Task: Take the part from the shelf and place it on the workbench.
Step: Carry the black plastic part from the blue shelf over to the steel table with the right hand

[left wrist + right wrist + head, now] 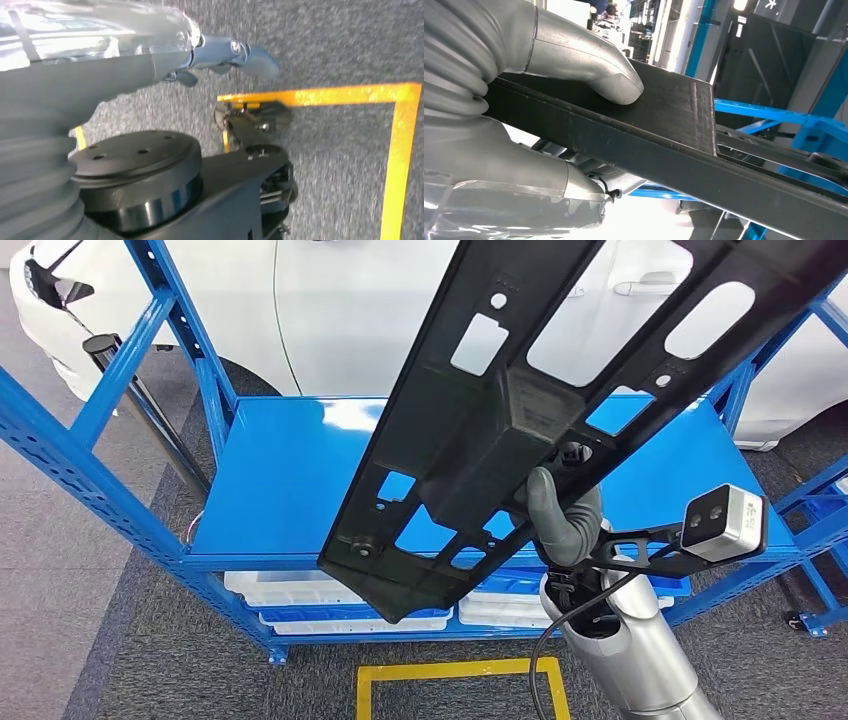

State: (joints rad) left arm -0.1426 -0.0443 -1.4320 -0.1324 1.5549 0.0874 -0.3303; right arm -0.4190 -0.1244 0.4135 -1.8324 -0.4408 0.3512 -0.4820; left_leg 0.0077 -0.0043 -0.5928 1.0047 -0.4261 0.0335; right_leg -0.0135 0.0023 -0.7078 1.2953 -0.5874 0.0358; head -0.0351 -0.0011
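Black part [520, 410] with cut-out holes; grey right hand [560, 520] on a silver arm [630, 650]. Blue shelf [300, 470] — white bins [290, 590] underneath. Grey speckled floor [150, 660] — yellow tape [450, 672]. White car [340, 310] far.

No text, label, brand or number can be read in any of the views; one mark is a white star-like sign [770, 5] on a dark panel [774, 55] behind the blue shelf post [698, 37] in the right wrist view, too cut off to read
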